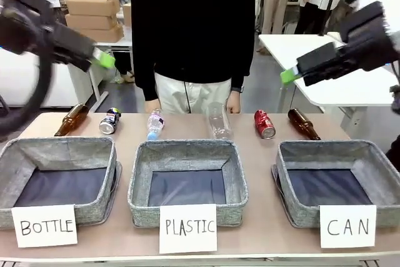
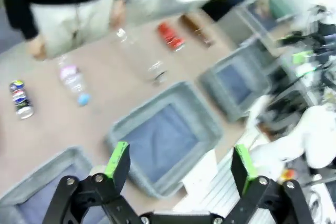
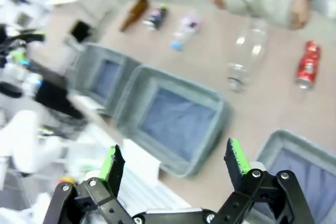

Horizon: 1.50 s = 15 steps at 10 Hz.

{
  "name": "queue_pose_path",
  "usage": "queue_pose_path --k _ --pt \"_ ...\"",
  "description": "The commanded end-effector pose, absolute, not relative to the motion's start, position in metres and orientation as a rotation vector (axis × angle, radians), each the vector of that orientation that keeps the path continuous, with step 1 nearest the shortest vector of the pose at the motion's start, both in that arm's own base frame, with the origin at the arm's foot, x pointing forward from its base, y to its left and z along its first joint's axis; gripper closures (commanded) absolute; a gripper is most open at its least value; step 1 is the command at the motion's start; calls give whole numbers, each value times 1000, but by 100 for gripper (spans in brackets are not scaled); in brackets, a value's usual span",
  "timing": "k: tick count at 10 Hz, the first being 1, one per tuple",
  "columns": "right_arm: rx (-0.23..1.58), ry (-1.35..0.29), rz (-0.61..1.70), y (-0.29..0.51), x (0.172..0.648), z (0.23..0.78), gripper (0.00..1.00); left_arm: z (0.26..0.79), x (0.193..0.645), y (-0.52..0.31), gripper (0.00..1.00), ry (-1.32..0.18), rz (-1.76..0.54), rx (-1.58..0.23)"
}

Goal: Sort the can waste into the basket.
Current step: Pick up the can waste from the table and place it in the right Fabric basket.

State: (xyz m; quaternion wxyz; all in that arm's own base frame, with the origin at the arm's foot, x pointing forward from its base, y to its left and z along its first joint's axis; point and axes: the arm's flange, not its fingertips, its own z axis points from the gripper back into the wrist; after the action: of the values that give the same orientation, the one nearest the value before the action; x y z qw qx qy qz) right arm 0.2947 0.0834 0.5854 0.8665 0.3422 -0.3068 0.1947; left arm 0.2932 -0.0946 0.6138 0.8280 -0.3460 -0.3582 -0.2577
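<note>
Near right, the CAN basket [image 1: 284,179] stands open-topped. Far on the desk [image 1: 259,173], the red can [image 1: 264,124] has a brown bottle [image 1: 304,123] just right, a clear bottle [image 1: 219,121] left, a person's hand [image 1: 234,101] behind.

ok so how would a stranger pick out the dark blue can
Find the grey woven basket signed BOTTLE at the robot's left end of the table. Beyond its far right corner a small dark blue metal drink can lies on its side. It lies between a brown glass bottle and a clear plastic bottle with a blue cap, and it has a silver end.
</note>
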Motion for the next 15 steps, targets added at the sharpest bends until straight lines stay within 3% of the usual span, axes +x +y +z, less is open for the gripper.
queue_pose_path --k 1,3,5,6,7,11,12,13,15 --pt "1584 -401 -81 16 300 552 0 569 301 -21 0 -635 -263 -1330" --pt "1565 -418 -285 -15 302 519 0 526 311 13 0 -631 -71 -1496" --pt "1461 -464 -353 -24 294 509 0 502 322 15 0 -575 16 -1487" --pt "1335 -498 55 -36 318 541 0 498 336 3 0 -513 75 -1343" --pt "1335 -498 55 -36 318 541 0 534 345 51 0 -619 -83 -1494" --pt "1335 -498 55 -36 318 541 0 523 354 46 0 -570 -35 -1499" --pt "1335 -498 55 -36 318 541 0 537 352 37 0 -676 -24 -1196" --pt "1335 -498 55 -36 318 541 0 550 362 26 0 -585 -126 -1018" --pt "1335 -498 55 -36 318 541 0 552 409 6 0 -460 -203 -367"
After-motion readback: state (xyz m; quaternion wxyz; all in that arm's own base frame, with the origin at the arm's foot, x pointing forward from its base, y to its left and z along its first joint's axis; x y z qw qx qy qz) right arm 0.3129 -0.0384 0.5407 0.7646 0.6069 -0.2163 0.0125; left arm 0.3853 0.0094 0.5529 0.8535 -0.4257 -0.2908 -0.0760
